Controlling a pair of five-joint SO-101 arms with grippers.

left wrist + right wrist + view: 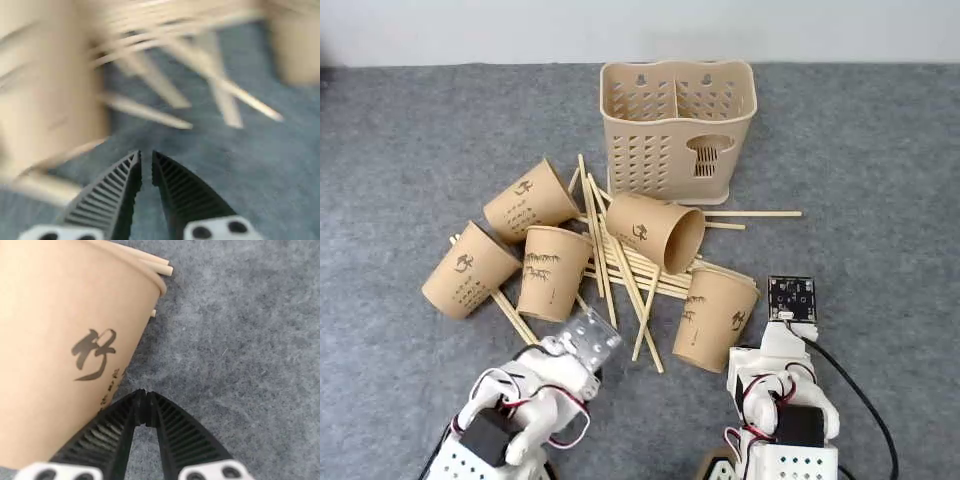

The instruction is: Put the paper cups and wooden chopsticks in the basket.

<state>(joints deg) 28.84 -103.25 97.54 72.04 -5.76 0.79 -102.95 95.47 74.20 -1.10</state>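
Paper cups (554, 272), smooth and tapered, among slim wooden chopsticks (760, 213)

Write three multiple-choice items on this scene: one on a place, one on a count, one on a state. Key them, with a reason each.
1. Where does the basket stand?
A. Between the two arms.
B. Beyond the paper cups, at the far side.
C. On top of a cup.

2. How many paper cups lie outside the basket?
A. Three.
B. Seven.
C. Five.

3. How is the right gripper?
A. Shut, holding nothing.
B. Wide open.
C. Shut on a chopstick.

Key: 1 B, the high view shows it behind the pile. 2 C, five cups can be counted there. 3 A, its jaws meet with nothing between them.
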